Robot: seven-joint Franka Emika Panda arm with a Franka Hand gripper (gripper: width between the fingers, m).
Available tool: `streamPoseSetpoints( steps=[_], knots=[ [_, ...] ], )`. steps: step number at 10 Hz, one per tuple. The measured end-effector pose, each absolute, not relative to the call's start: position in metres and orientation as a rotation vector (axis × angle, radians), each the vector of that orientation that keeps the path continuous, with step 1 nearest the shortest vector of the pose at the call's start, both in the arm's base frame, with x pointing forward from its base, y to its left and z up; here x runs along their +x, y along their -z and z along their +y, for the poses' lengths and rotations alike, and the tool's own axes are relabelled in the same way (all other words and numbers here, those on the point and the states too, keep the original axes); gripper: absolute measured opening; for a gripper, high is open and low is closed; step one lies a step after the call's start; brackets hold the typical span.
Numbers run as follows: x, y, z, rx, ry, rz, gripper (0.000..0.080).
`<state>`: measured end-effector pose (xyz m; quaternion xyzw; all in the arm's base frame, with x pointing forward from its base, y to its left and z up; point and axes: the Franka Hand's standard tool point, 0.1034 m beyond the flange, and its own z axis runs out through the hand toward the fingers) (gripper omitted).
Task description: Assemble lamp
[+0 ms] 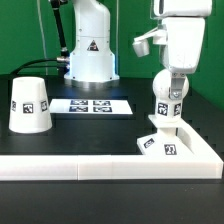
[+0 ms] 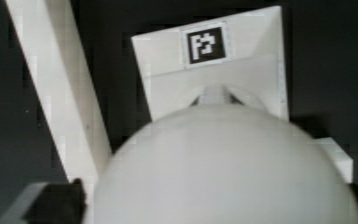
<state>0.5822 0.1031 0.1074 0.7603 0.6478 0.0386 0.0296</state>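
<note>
In the exterior view, the gripper [image 1: 172, 80] is open around the bulb [image 1: 167, 106], upright over the base [image 1: 164, 142], which lies against the border wall [image 1: 110, 164] at that view's right; the shade [image 1: 31, 106] stands well apart on the counter [image 1: 80, 132], beside the marker board [image 1: 92, 105]. In the wrist view, the bulb [image 2: 211, 165] fills the foreground above the tagged base [image 2: 220, 65].

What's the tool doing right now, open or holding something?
Tool: open around the round white plastic bulb, upright over the flat square white base.
</note>
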Motion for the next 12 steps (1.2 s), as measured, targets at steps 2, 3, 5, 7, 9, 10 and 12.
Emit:
streamPoseSetpoints(
  steps=[2,3,5,7,9,10,12],
  knots=[
    [0.5822,-0.1074,0.1027,2.345,-0.119,1.997,0.0575],
    [0.5822,-0.1074,0.1025,2.353,-0.119,1.988,0.0575],
    [0.5828,-0.1074,0.0985,2.43,-0.122,1.897,0.0575],
    [0.5838,-0.1081,0.0992,2.615,-0.133,1.645,0.0575],
    [0.5844,-0.1086,0.0999,2.767,-0.137,1.394,0.0576],
    [0.5849,-0.1089,0.0998,2.836,-0.141,1.261,0.0576],
    [0.5861,-0.1098,0.1001,2.946,-0.154,1.001,0.0576]
  ],
)
